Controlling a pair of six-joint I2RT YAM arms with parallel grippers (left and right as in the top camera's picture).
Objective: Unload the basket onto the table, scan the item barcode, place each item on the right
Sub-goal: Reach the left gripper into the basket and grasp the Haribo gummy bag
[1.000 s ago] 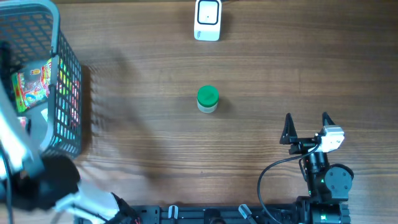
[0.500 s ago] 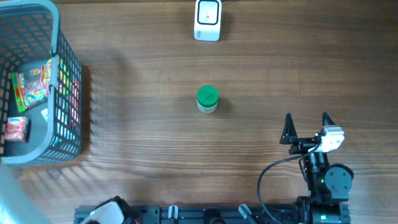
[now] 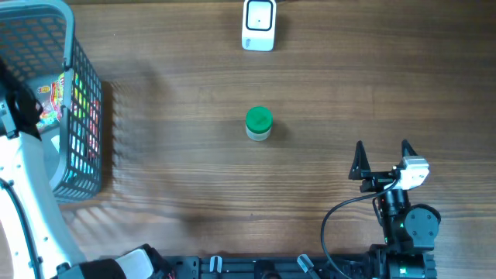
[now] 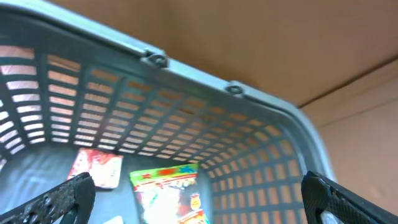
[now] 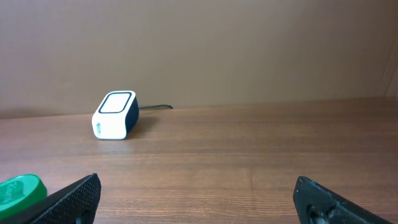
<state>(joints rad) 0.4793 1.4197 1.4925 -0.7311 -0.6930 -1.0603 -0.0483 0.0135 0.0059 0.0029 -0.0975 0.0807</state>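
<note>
Nothing lies in front of the barcode scanner (image 3: pixel 259 25), the white box with a dark window that stands at the far edge of the wooden surface (image 3: pixel 178 178), its cable (image 5: pixel 158 107) trailing behind it. Well to the scanner's left and nearer the robot, the left pincer (image 4: pixel 196 183) hangs released and empty above the grey mesh basket (image 3: pixel 81 116). Its jaws are spread wide over a bright, multicoloured snack packet (image 4: pixel 171 193) and a smaller red-and-white packet (image 4: pixel 96 168) lying flat on the basket floor; neither is touched. Straight out from the scanner toward the robot, well apart from it, a small jar (image 3: pixel 259 123) with a green lid stands upright on its own. Farther from the scanner again, to its right, the right pincer (image 3: pixel 383 151) sits low, also released and holding nothing, its camera looking across the wood at the scanner. Which thing is meant for scanning cannot be told for sure, though the left pincer's place suggests one of the packets in the basket. By that reading the task is barely begun: an item has to be grasped, lifted over the basket wall, carried to the scanner and turned so its barcode faces the window. No barcode shows in any view.
</note>
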